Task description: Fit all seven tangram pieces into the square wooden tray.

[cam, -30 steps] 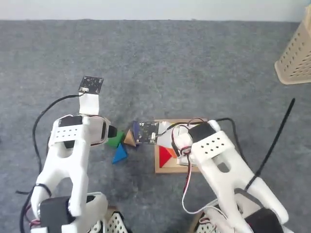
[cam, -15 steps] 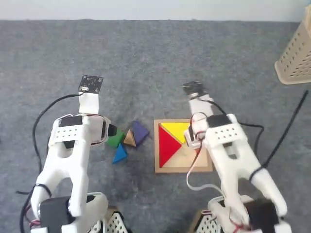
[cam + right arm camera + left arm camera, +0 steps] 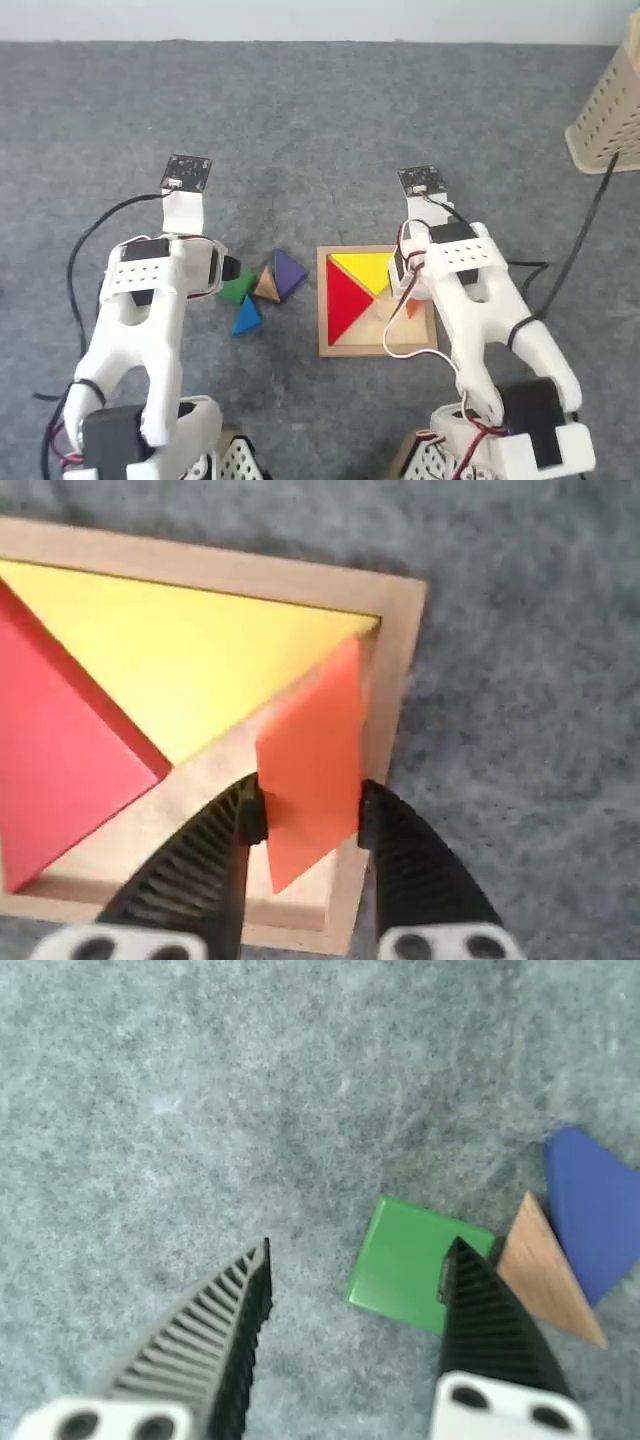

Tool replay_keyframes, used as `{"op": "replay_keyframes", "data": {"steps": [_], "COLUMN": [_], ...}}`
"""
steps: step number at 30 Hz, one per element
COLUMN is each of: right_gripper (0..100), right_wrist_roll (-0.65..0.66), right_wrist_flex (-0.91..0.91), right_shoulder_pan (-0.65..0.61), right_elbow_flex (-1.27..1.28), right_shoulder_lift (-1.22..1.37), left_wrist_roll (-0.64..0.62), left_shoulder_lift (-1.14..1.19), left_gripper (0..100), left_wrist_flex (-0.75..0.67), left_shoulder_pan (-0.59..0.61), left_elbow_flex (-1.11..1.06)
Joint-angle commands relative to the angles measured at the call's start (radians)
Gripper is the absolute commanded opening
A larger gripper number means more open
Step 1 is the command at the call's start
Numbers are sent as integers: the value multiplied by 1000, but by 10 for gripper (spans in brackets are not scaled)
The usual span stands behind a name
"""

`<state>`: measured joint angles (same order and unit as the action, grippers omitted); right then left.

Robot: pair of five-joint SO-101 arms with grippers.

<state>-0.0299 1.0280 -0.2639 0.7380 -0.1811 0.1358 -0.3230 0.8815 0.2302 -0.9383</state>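
The square wooden tray (image 3: 326, 345) lies on grey carpet with a yellow triangle (image 3: 365, 268) and a red triangle (image 3: 343, 300) in it. My right gripper (image 3: 310, 798) is shut on an orange piece (image 3: 305, 755), held tilted over the tray's rim (image 3: 395, 680) beside the yellow triangle (image 3: 190, 640); the orange piece (image 3: 412, 308) peeks out under that arm. My left gripper (image 3: 358, 1255) stands open over the carpet, one finger partly above the green square (image 3: 405, 1270). Left of the tray lie the green square (image 3: 238, 288), a tan triangle (image 3: 266, 285), a purple piece (image 3: 288, 272) and a blue triangle (image 3: 246, 316).
A beige slotted basket (image 3: 610, 110) stands at the far right edge. Black cables trail beside both arm bases. Open carpet stretches behind the tray and the loose pieces.
My right arm has turned over the tray and moved a little toward its right side and now holds the orange piece. The left arm has kept still.
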Motion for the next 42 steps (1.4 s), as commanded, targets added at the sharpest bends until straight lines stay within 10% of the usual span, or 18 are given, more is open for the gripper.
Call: {"op": "replay_keyframes", "data": {"steps": [1, 42], "right_gripper": [149, 20], "right_wrist_roll": [-6, 40], "right_wrist_flex": [5, -67], "right_shoulder_pan": [15, 116], "right_elbow_flex": [-57, -95], "right_shoulder_lift": [-10, -12], "left_wrist_roll": [-5, -6], "left_shoulder_lift": [-43, -54], "left_gripper": [260, 260], "left_wrist_flex": [-15, -20], "left_shoulder_pan": [0, -2], "left_elbow_flex": [2, 8]}}
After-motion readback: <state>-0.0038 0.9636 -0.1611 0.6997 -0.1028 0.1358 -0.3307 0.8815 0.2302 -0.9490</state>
